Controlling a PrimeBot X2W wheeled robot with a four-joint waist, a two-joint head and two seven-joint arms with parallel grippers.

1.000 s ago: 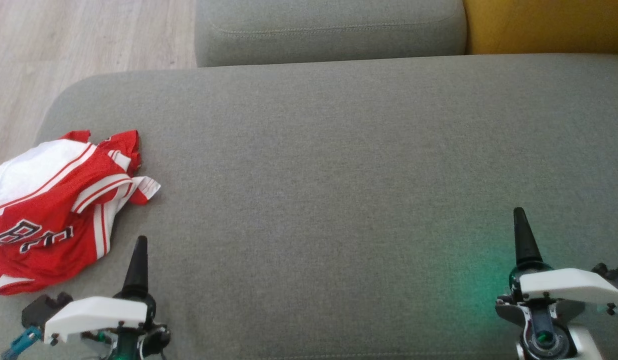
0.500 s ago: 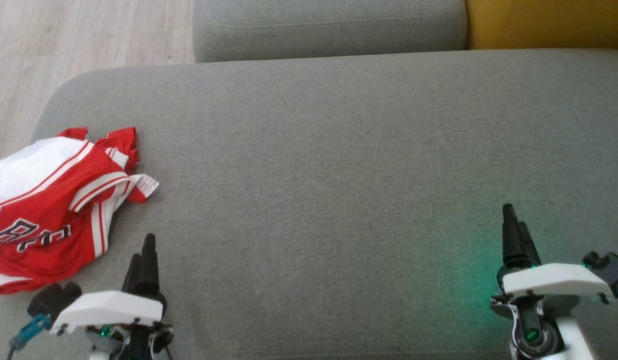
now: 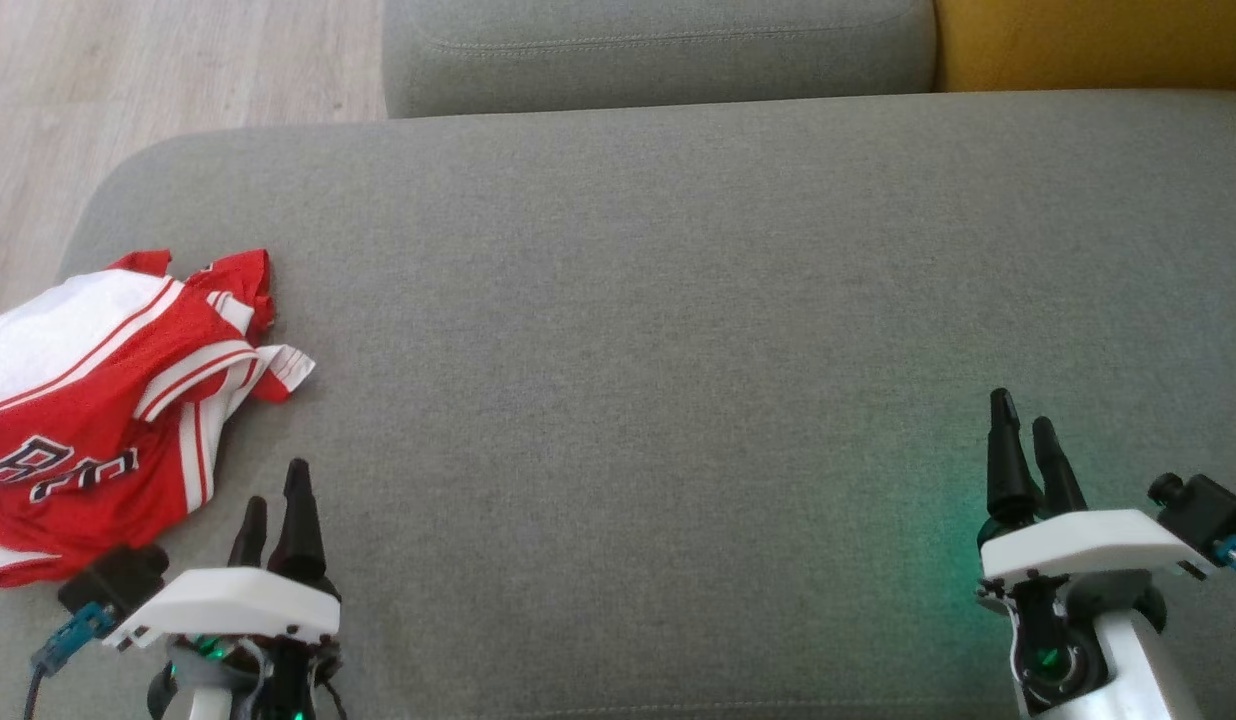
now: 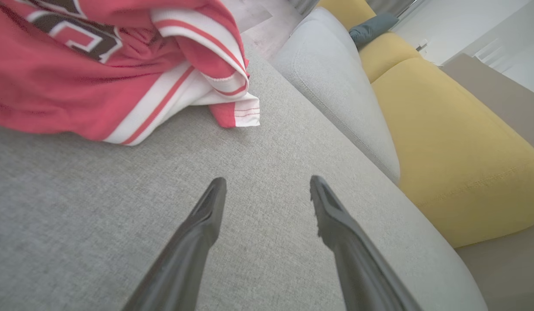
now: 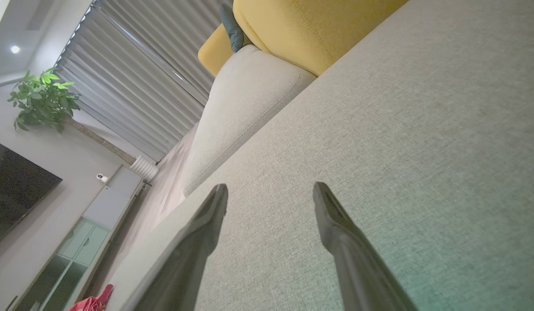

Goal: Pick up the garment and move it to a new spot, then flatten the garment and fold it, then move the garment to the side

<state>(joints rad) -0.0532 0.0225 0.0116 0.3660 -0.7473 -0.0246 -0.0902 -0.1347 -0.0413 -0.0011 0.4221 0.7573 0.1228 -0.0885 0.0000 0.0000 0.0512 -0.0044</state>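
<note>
Crumpled red-and-white jersey garment [image 3: 108, 400] lies bunched at the left end of the long grey fabric seat cushion [image 3: 628, 350], with nothing gripping it.

Left gripper [image 3: 276, 487] is over the cushion's near-left corner, just beside the garment's near edge. Fingers are spread and empty.

Right gripper [image 3: 1021, 410] is over the cushion's near-right part, well apart from the garment. It is also spread and empty.

Step looks like the first one, the pickup, with the grasp not yet made.

Next move likely: left arm shifts toward the cushion's left end, drops onto a raised fold and pinches cloth only, not upholstery. Then it carries the garment to the cushion's bare middle.
</note>
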